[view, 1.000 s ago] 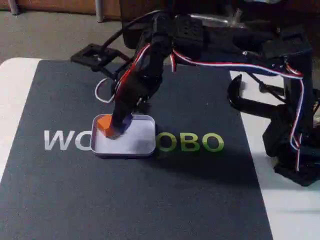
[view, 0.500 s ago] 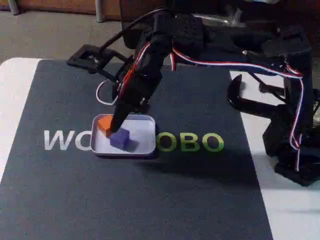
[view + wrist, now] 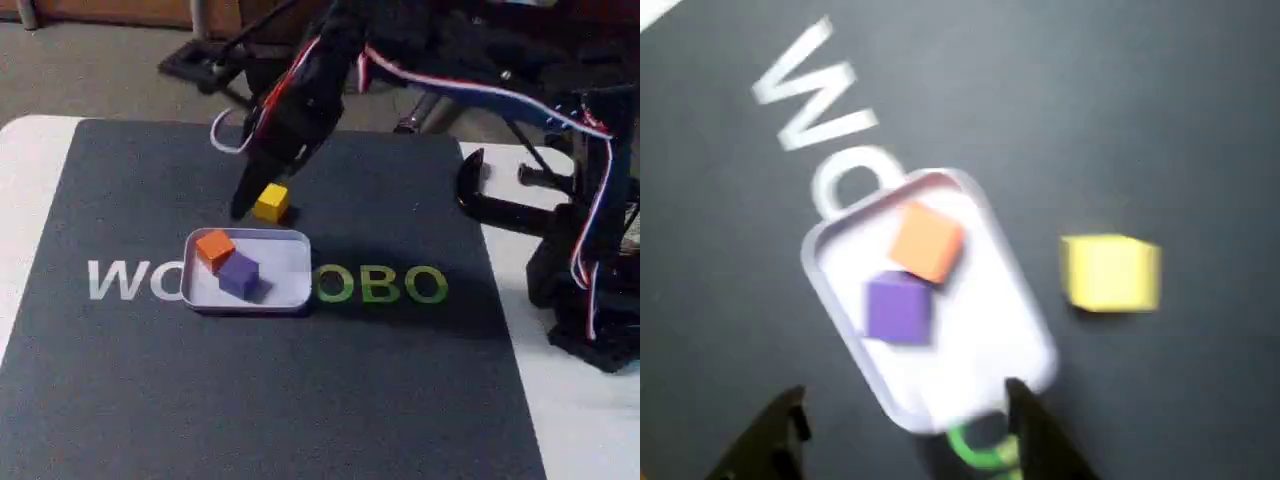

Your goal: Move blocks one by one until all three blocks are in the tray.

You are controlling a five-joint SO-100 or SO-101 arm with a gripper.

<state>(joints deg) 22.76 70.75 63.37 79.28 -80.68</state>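
Observation:
The white tray (image 3: 291,287) lies on the dark mat, and the wrist view shows its bare floor (image 3: 980,310). Inside it the orange block (image 3: 214,246) (image 3: 927,241) and the purple block (image 3: 239,274) (image 3: 898,309) sit close together. The yellow block (image 3: 271,202) (image 3: 1110,271) rests on the mat just behind the tray in the fixed view. My gripper (image 3: 242,206) (image 3: 905,440) hangs above the mat, left of the yellow block and behind the tray. Its fingers (image 3: 770,440) stand wide apart with nothing between them.
The dark mat (image 3: 300,400) with white and green lettering covers most of the white table (image 3: 25,160). A black clamp (image 3: 490,205) and the arm's base (image 3: 590,310) stand at the right. Striped cables (image 3: 480,95) run along the arm.
The gripper let go of the purple block in the tray beside the orange one. It then rose and drew back toward the far side, uncovering the yellow block.

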